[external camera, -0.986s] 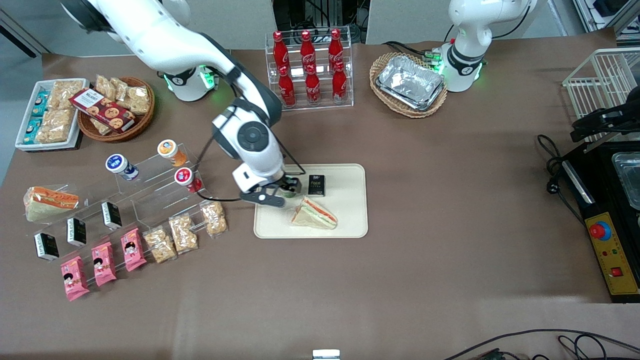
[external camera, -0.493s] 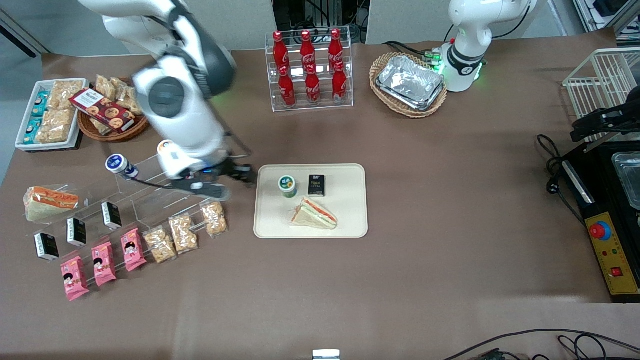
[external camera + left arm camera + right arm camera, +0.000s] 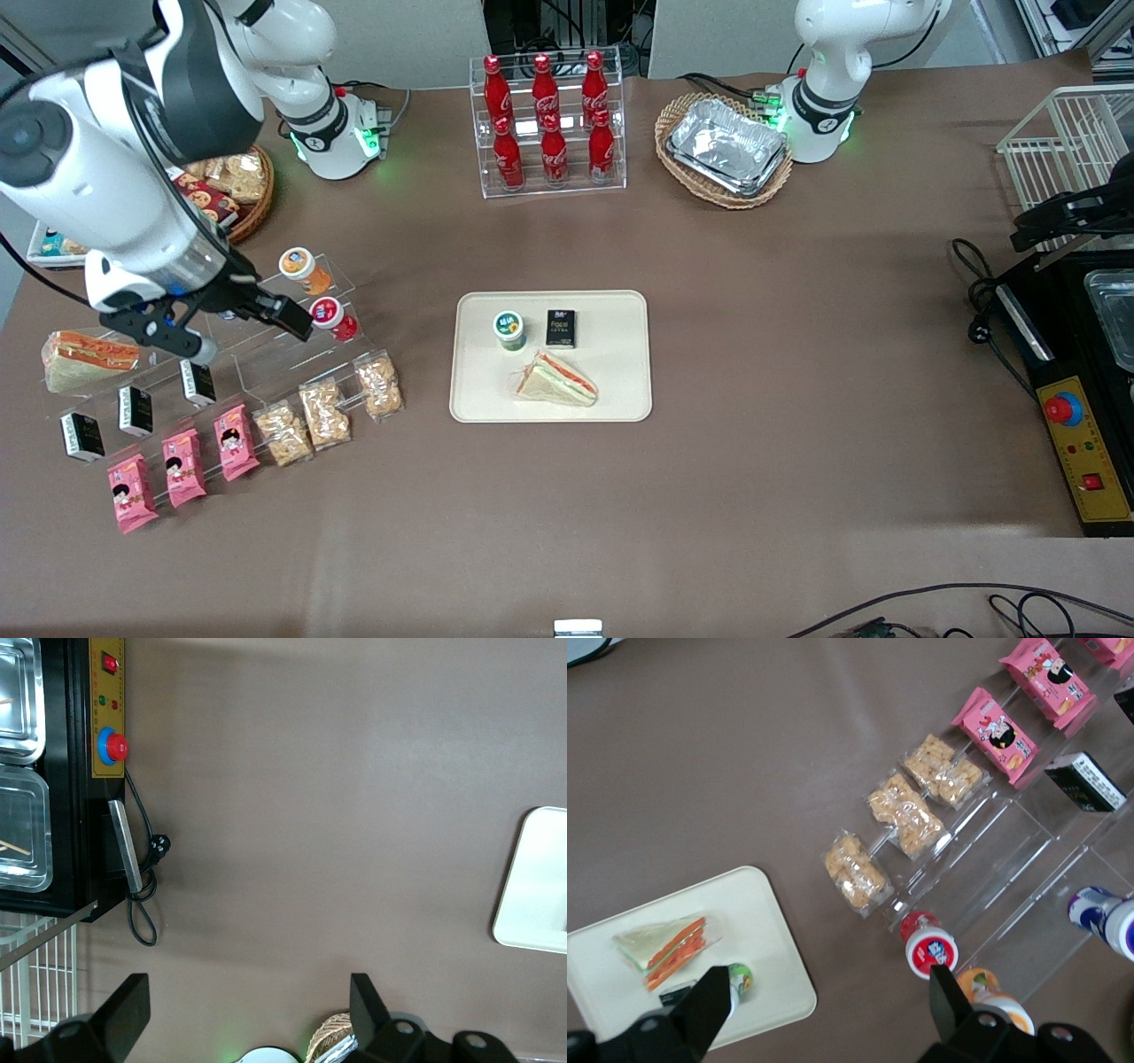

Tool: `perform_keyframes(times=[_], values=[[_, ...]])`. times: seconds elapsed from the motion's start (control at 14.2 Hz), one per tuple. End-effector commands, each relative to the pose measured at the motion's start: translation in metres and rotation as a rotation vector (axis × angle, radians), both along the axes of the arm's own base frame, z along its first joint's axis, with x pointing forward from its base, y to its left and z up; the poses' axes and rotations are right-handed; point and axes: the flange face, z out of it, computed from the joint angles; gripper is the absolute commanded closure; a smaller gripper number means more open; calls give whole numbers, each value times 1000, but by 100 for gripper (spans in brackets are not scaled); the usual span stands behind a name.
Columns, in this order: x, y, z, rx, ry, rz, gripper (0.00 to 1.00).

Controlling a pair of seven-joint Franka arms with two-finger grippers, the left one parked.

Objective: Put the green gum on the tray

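Observation:
The green gum [image 3: 508, 328] stands upright on the cream tray [image 3: 611, 363], beside a black box [image 3: 561, 327] and farther from the front camera than a wrapped sandwich [image 3: 556, 379]. My right gripper [image 3: 237, 330] hangs open and empty high above the clear stepped shelf [image 3: 266, 354], well away from the tray toward the working arm's end of the table. In the right wrist view the green gum [image 3: 741, 978] shows on the tray [image 3: 775, 930], partly covered by one finger [image 3: 709, 997] of the gripper [image 3: 828, 992].
On the stepped shelf stand a red canister [image 3: 328, 315] and an orange canister [image 3: 299, 265], with snack packs [image 3: 323, 415] and pink packets [image 3: 182, 465] lower down. A cola bottle rack [image 3: 549, 124] and a basket of foil trays [image 3: 725, 149] stand farther from the front camera.
My gripper let go of the green gum on the tray, rose, and swung away to above the stepped shelf. The gum stayed upright where it was set down.

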Motion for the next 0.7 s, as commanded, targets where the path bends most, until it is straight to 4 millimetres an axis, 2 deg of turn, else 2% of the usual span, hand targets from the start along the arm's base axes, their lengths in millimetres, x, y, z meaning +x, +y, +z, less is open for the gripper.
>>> perform_keyframes(times=[0.0, 0.07, 0.28, 0.56, 0.63], values=[[-14, -8, 15, 24, 21, -32, 0], [-14, -18, 15, 19, 31, -43, 0], [-10, -66, 20, 20, 26, -29, 0], [-13, -139, 27, 23, 22, 94, 0], [-17, -162, 31, 23, 17, 125, 0]])
